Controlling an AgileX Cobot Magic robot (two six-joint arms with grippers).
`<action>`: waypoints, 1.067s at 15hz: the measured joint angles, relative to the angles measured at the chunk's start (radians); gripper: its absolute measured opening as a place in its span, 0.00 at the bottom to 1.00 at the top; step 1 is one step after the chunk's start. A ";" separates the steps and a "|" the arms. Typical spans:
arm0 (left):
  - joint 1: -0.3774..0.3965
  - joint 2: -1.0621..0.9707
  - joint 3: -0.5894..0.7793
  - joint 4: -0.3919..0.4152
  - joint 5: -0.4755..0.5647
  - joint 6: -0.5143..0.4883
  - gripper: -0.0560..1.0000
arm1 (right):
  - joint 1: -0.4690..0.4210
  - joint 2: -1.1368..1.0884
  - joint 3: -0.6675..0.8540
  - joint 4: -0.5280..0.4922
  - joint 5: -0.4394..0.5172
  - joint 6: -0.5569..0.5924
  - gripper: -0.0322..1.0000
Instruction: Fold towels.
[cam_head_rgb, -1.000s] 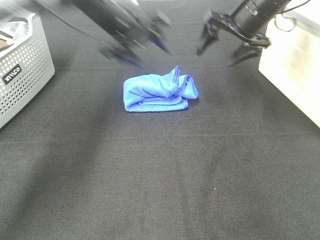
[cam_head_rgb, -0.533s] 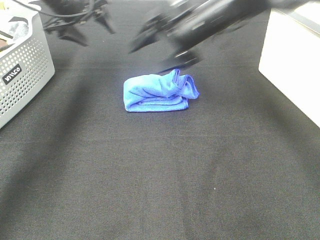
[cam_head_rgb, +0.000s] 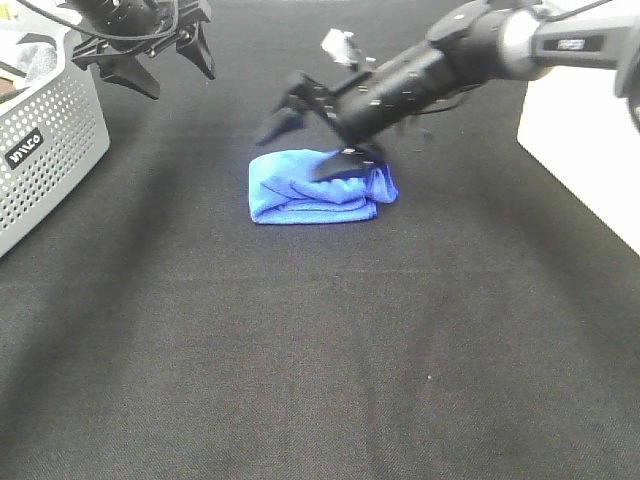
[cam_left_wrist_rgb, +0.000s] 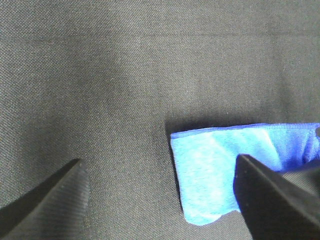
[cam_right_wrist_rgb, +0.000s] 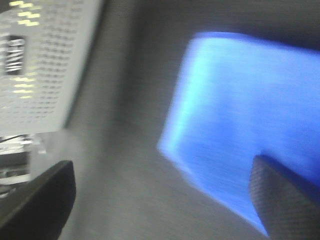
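1. The step in hand looks like a press or a pick on the folded bundle. The right end effector (cam_head_rgb: 318, 135) hangs over the blue towel (cam_head_rgb: 318, 188) with its fingers spread wide, one tip above the towel's far edge and the other low on its top near the bunched end. I judge that it should come straight down, so that both tips straddle the cloth.
2. If a grasp is meant, take all the layers at the bunched end of the towel, on the side away from the grey basket (cam_head_rgb: 45, 130). A pinch on the top layer alone would likely pull the fold open.
3. The right wrist view is blurred, so the arm is probably moving. It would be wise to slow down before contact.
4. The left end effector (cam_head_rgb: 150, 62) hangs beyond the towel, close to the basket and well apart from the cloth. Its fingers are spread and hold nothing. Its wrist view shows the towel's corner (cam_left_wrist_rgb: 220, 170) between the dark fingers, farther off.
5. The towel lies on the black counter (cam_head_rgb: 320, 350), between the basket and the white box (cam_head_rgb: 585, 140). It is a bright blue, soft, fuzzy cloth folded into a thick small bundle. The end toward the basket is neat and squared, with stacked edges showing along the near side, and the opposite end is rumpled and puffed up.
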 joint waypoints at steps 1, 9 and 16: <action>0.000 0.000 0.000 0.000 0.001 0.000 0.77 | -0.023 0.000 0.000 -0.051 0.018 0.015 0.88; 0.000 0.000 0.000 0.000 0.034 0.000 0.77 | -0.091 -0.043 0.000 -0.243 0.115 0.060 0.88; -0.007 -0.095 0.019 0.046 0.106 0.081 0.77 | -0.091 -0.200 0.000 -0.431 0.249 0.135 0.88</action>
